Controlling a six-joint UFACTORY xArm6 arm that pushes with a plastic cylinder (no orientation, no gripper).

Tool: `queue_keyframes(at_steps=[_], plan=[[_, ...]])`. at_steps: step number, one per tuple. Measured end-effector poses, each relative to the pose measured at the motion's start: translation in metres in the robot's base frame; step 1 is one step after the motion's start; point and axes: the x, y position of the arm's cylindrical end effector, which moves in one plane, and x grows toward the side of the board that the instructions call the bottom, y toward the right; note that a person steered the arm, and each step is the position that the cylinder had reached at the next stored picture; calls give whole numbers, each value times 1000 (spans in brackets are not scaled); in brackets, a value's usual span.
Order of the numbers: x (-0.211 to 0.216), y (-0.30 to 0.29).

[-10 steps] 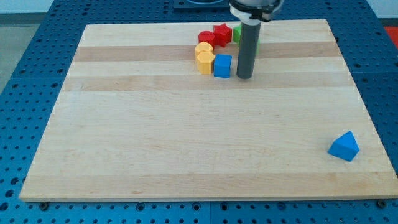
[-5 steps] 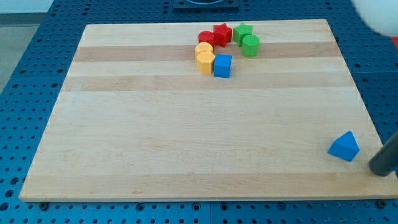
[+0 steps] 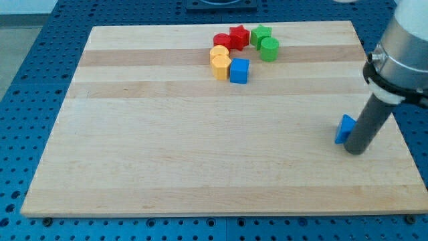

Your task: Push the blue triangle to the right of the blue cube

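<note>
The blue triangle [image 3: 344,128] lies on the wooden board [image 3: 200,147] at the view's right, partly hidden behind my rod. My tip [image 3: 356,150] touches the board just right of and below the triangle, against it. The blue cube [image 3: 239,70] sits near the view's top centre, far up and left of the triangle and my tip.
Next to the blue cube are two yellow blocks [image 3: 220,61] on its left, a red cylinder [image 3: 222,40] and a red star [image 3: 239,35] above, and two green blocks [image 3: 266,43] up and right. The board's right edge [image 3: 394,127] is close to my tip.
My tip went from beside the blue cube to the view's lower right, then pushed the blue triangle up and left from near the board's lower right corner.
</note>
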Motion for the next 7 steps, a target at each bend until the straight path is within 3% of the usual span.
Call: queue_keyframes(at_steps=[3,7], plan=[[-71,-3],[-85,-83]])
